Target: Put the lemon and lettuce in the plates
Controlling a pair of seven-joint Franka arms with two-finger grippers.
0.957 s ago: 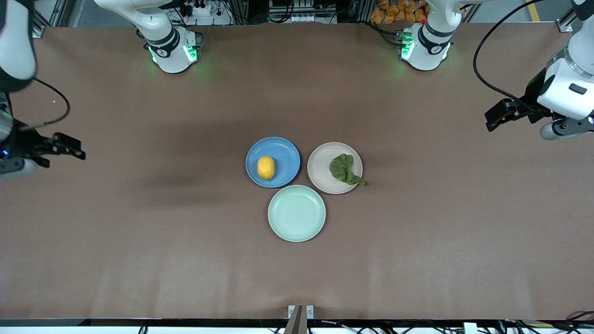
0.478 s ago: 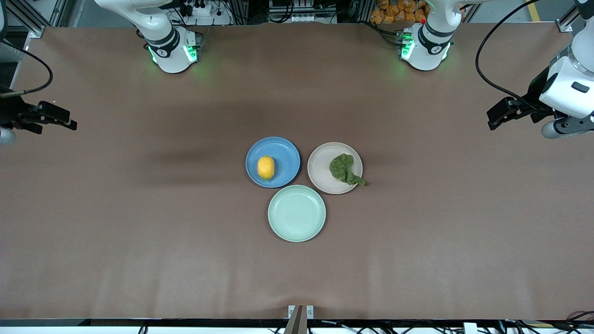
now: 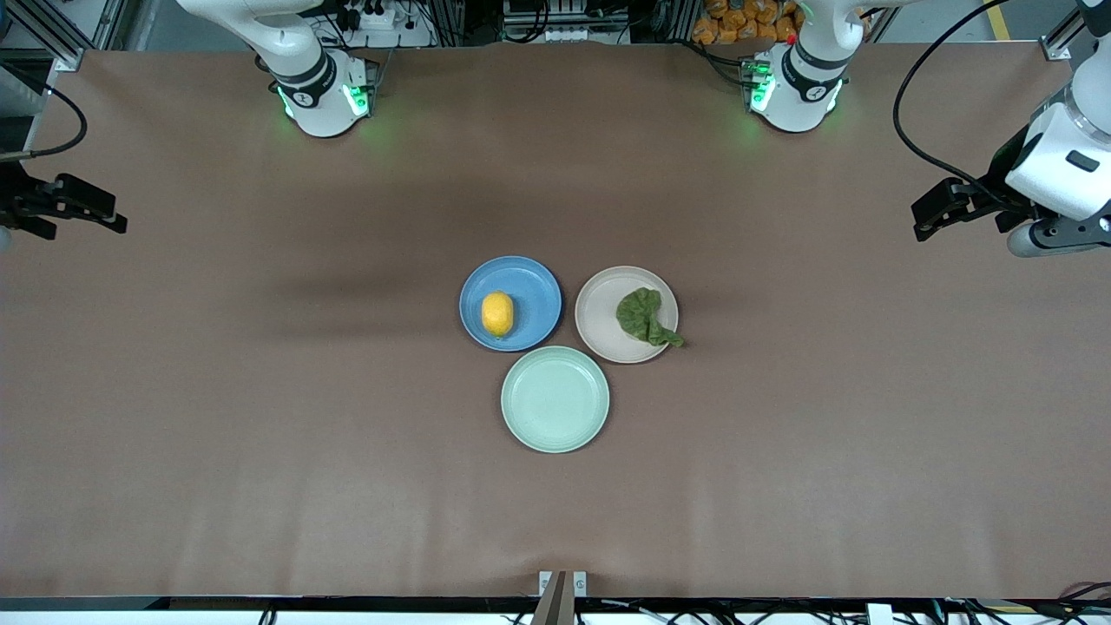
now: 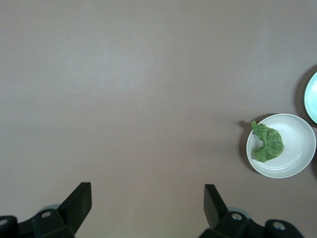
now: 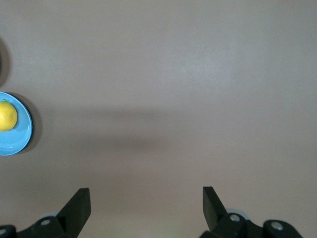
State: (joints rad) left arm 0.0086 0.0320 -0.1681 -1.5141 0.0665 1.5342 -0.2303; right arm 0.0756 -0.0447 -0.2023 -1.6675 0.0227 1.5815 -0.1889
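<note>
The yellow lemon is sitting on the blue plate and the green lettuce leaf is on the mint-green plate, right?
Not quite. The small oval yellow lemon does sit on the round blue plate, but the wrinkly dark green lettuce leaf lies on the round beige-pink plate, its tail over the rim. The pale mint-green plate holds nothing. The front view shows it.

- Right wrist view: round matte blue plate is getting cut by the frame edge, only part showing.
- Left wrist view: pale mint-green round plate is showing only a sliver at the edge.
- Front view: right gripper is sitting half out of frame.
</note>
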